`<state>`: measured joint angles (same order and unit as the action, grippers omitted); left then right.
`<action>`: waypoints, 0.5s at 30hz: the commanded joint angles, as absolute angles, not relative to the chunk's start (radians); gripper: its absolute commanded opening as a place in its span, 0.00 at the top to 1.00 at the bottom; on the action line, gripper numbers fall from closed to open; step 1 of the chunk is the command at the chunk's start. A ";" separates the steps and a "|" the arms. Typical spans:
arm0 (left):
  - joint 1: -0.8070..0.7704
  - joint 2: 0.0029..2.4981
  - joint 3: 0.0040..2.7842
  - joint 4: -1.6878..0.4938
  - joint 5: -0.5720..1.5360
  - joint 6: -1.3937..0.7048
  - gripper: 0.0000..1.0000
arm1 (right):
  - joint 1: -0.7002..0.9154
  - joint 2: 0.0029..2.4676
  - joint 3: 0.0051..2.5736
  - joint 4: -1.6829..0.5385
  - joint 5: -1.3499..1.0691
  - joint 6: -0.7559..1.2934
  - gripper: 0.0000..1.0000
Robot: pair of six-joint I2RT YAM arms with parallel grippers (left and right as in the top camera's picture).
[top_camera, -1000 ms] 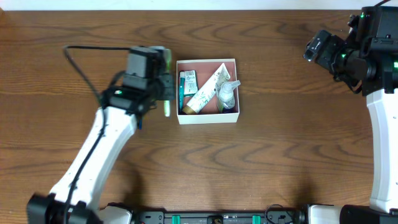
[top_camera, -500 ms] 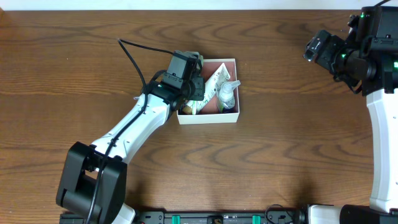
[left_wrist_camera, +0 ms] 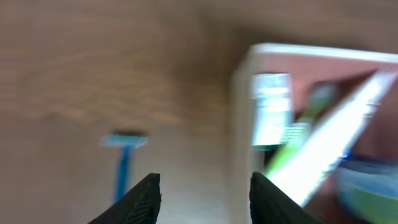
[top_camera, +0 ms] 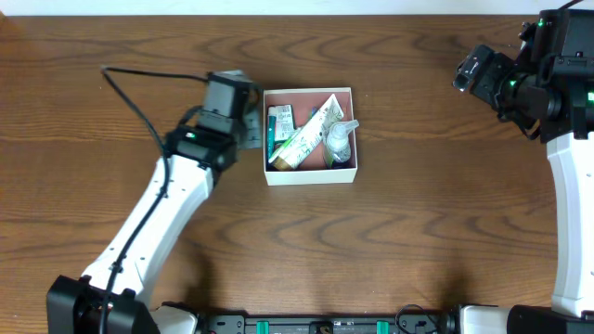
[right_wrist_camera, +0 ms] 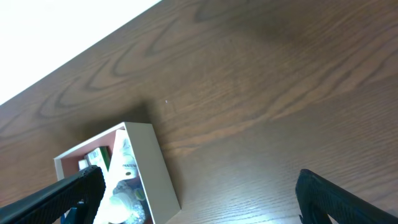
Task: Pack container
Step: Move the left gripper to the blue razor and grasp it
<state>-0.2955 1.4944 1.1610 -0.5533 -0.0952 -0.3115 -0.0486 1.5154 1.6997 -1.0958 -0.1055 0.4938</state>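
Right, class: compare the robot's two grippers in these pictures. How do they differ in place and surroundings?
The left gripper sits close beside the container's left wall, while the right gripper hangs far off toward the right side of the table. A blue razor lies on the table near the left gripper; nothing lies near the right gripper. Shared: both are open and hold nothing.

Left end effector (left_wrist_camera: 205, 198): partly open, right end effector (right_wrist_camera: 199, 198): spread wide
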 commanded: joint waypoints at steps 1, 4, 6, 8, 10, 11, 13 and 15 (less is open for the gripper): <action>-0.213 1.554 1.120 -0.566 -0.145 -0.317 0.52 | -0.053 1.519 1.705 -1.097 -0.112 0.500 0.01; -0.154 1.628 1.097 -0.566 -0.072 -0.319 0.50 | -0.053 1.519 1.705 -1.097 -0.113 0.500 0.01; -0.131 1.691 1.097 -0.569 -0.013 -0.319 0.50 | -0.053 1.519 1.705 -1.097 -0.112 0.500 0.01; -0.122 1.739 1.097 -0.567 -0.008 -0.319 0.50 | -0.053 1.519 1.705 -1.097 -0.113 0.500 0.01; -0.118 1.782 1.097 -0.561 -0.009 -0.319 0.50 | -0.053 1.519 1.705 -1.097 -0.112 0.500 0.01; -0.118 1.802 1.097 -0.559 -0.010 -0.319 0.50 | -0.053 1.519 1.705 -1.097 -0.112 0.500 0.01; -0.118 1.832 1.097 -0.556 -0.011 -0.311 0.50 | -0.053 1.519 1.705 -1.097 -0.112 0.500 0.01; -0.118 1.855 1.097 -0.550 -0.014 -0.311 0.50 | -0.053 1.519 1.705 -1.097 -0.113 0.500 0.01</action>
